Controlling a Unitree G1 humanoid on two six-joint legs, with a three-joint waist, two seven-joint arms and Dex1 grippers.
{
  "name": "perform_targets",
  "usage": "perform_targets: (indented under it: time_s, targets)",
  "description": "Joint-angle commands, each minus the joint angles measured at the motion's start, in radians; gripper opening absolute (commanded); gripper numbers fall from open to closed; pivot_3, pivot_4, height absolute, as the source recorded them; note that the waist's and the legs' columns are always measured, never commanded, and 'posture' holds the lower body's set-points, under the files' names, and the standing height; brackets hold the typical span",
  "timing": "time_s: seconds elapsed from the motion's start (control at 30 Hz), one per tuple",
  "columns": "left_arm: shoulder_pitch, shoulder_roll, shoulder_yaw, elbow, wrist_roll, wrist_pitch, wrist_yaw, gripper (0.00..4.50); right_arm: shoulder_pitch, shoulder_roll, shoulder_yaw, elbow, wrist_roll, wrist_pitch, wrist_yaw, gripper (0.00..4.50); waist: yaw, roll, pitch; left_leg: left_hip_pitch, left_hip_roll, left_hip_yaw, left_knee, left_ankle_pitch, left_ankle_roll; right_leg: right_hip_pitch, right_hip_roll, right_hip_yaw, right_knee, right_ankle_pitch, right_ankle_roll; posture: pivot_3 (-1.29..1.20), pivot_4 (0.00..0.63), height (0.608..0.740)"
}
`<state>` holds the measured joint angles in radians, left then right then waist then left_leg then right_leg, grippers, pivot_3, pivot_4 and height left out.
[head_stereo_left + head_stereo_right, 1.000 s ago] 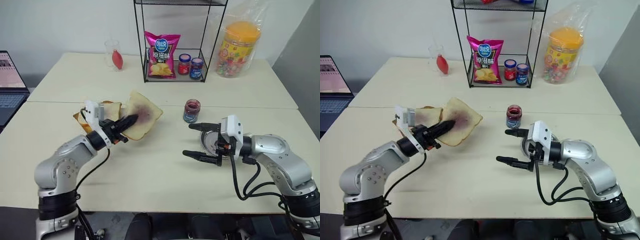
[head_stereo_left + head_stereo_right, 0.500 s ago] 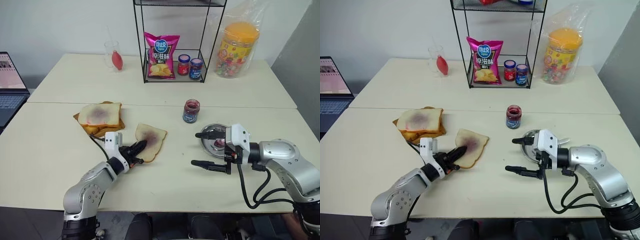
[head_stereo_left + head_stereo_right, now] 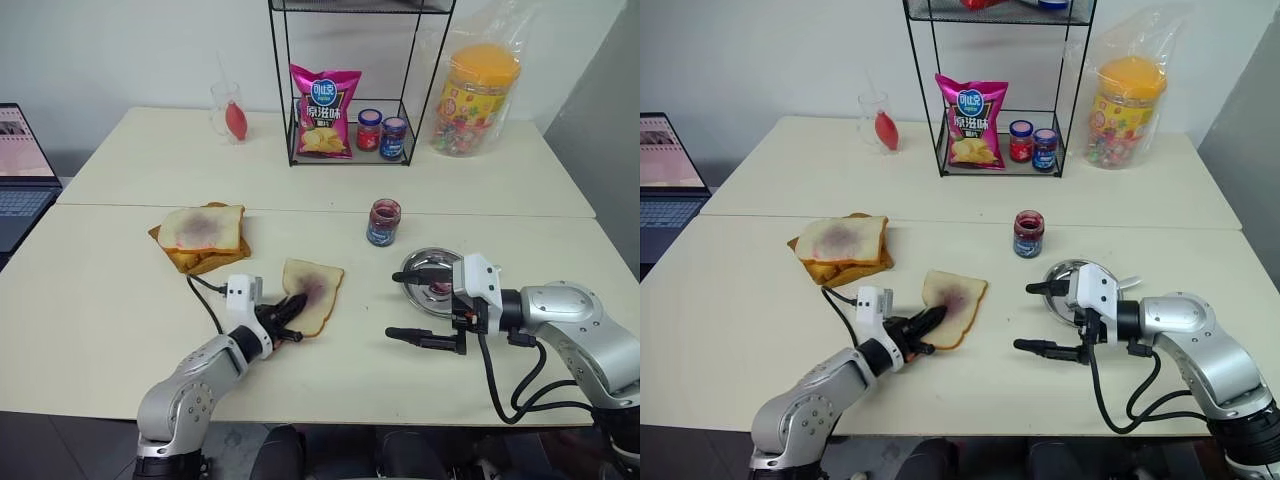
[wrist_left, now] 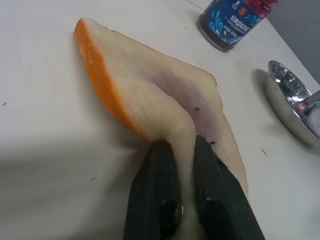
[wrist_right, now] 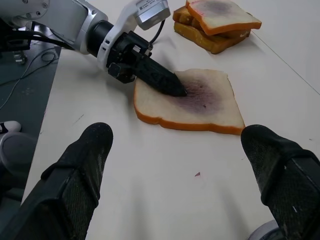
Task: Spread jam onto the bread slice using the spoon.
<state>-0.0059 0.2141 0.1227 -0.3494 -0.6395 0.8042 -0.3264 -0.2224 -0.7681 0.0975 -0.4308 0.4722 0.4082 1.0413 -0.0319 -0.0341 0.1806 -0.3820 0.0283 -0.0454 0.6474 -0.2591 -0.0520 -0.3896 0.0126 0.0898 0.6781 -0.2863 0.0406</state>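
Near the lower middle of the head view, the bread slice [image 3: 313, 293] lies on the counter [image 3: 100, 290], its jam [image 3: 314, 291] patch at centre. The left claw [image 3: 290, 311] is pinched onto its near edge, crust bulging between the fingers [image 4: 155, 200]. At lower right, the right claw [image 3: 405, 305] hangs spread wide and empty before a steel dish [image 3: 432, 281]. Above the dish stands the open jam jar [image 3: 382, 221]; at left sits a toast stack [image 3: 203, 236].

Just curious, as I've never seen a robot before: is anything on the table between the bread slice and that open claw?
Hardly anything. In the right wrist view, only table with a small red crumb on it separates the bread slice from the right gripper.
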Motion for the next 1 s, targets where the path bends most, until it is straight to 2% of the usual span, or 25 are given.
perform_targets:
  time_s: [0.03, 0.2, 0.37, 0.57, 0.63, 0.77, 0.9, 1.0]
  targets:
    - [0.010, -0.008, -0.007, -0.044, -0.023, 0.017, 0.015, 1.18, -0.001, -0.008, -0.017, -0.037, -0.002, -0.022, 0.009, 4.50, 0.000, 0.000, 0.000, 0.000, 0.000, 0.000, 0.000, 0.000, 0.000, 0.000, 0.000, 0.000, 0.000, 0.000, 0.000, 0.00, 0.150, 0.740]
    - [0.041, 0.016, 0.020, -0.103, -0.034, 0.037, 0.038, 2.30, 0.008, -0.011, -0.010, -0.033, -0.018, -0.037, 0.014, 4.50, -0.001, 0.000, 0.000, 0.000, 0.000, 0.000, 0.000, 0.000, 0.000, 0.000, 0.000, 0.000, 0.000, 0.000, 0.000, 0.00, 0.150, 0.740]
    - [0.099, 0.036, 0.064, -0.187, -0.046, 0.041, 0.078, 3.22, 0.009, -0.005, -0.012, -0.041, -0.009, -0.030, 0.019, 4.50, -0.001, 0.000, 0.000, 0.000, 0.000, 0.000, 0.000, 0.000, 0.000, 0.000, 0.000, 0.000, 0.000, 0.000, 0.000, 0.00, 0.150, 0.740]
    - [0.168, 0.095, 0.086, -0.250, 0.018, -0.022, 0.080, 4.33, -0.002, -0.001, -0.008, -0.038, 0.000, -0.029, 0.033, 4.50, -0.001, 0.000, 0.000, 0.000, 0.000, 0.000, 0.000, 0.000, 0.000, 0.000, 0.000, 0.000, 0.000, 0.000, 0.000, 0.00, 0.150, 0.740]
    - [0.182, 0.129, 0.084, -0.260, 0.063, -0.082, 0.055, 4.44, -0.008, 0.002, -0.007, -0.034, -0.001, -0.029, 0.036, 4.50, -0.001, 0.000, 0.000, 0.000, 0.000, 0.000, 0.000, 0.000, 0.000, 0.000, 0.000, 0.001, 0.000, 0.000, 0.000, 0.00, 0.150, 0.740]
    - [0.168, 0.299, 0.032, -0.204, 0.349, -0.455, -0.055, 4.44, -0.016, 0.021, -0.018, -0.023, -0.003, -0.037, 0.019, 4.50, 0.000, 0.000, 0.000, 0.000, 0.001, -0.001, -0.001, 0.000, 0.000, -0.001, 0.000, 0.000, -0.001, -0.001, -0.001, 0.00, 0.150, 0.740]
    - [0.091, 0.367, 0.045, -0.177, 0.351, -0.585, -0.163, 4.44, -0.016, 0.053, -0.053, -0.005, -0.020, -0.073, -0.026, 4.50, 0.004, 0.001, 0.000, 0.000, 0.001, 0.001, -0.001, 0.000, 0.000, 0.000, 0.000, 0.000, -0.001, -0.002, -0.002, 0.00, 0.150, 0.740]
    - [0.052, 0.447, 0.036, -0.210, 0.263, -0.575, -0.324, 4.44, -0.009, 0.056, -0.105, 0.029, -0.040, -0.122, -0.055, 4.50, 0.003, 0.001, 0.001, -0.001, 0.001, 0.002, -0.001, 0.000, 0.000, -0.001, 0.000, 0.001, -0.003, -0.001, -0.001, 0.00, 0.150, 0.740]
